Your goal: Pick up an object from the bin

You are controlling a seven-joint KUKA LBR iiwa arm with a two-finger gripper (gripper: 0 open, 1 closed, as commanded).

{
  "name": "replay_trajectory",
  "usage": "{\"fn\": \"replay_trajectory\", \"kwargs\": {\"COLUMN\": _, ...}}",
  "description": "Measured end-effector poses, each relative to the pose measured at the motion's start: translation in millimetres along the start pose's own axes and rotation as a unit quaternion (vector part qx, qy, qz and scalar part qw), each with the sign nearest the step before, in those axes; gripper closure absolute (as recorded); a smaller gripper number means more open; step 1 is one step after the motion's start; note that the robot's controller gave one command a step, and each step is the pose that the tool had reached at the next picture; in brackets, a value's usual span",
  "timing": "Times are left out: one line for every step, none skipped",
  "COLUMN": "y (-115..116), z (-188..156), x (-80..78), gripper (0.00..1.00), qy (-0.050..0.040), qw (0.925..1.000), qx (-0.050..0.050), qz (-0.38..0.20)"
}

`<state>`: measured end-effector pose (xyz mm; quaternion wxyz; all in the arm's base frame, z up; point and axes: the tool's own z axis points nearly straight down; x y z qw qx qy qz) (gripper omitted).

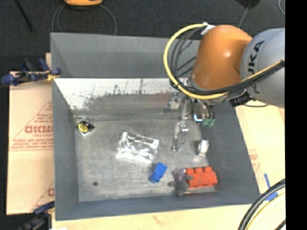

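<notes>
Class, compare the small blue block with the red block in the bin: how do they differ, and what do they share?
The blue block is smaller; the red block is longer and wider. The blue block lies askew and alone; the red block lies along the near wall, against a dark grey thing. Both rest on the bin floor.

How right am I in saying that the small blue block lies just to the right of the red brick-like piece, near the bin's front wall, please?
Not quite. The camera view shows the blue block just to the left of the red brick-like piece, not to its right. Both do lie near the front wall of the bin.
</notes>
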<state>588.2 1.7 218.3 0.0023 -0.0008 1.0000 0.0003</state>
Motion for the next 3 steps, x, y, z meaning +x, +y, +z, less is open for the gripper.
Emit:
{"fn": "replay_trajectory", "kwargs": {"y": 47, "z": 147, "x": -0.8, "gripper": 0.0, "qy": -0.0049, "qw": 1.0, "qx": -0.001, "qz": 0.005}}
{"fn": "replay_trajectory", "kwargs": {"y": 47, "z": 140, "x": -5.0, "gripper": 1.0, "qy": -0.0117, "qw": 0.9999, "qx": -0.001, "qz": 0.005}}
{"fn": "replay_trajectory", "kwargs": {"y": 62, "z": -3, "x": 32.5, "gripper": 1.0, "qy": -0.0015, "qw": 0.9971, "qx": 0.001, "qz": -0.076}}
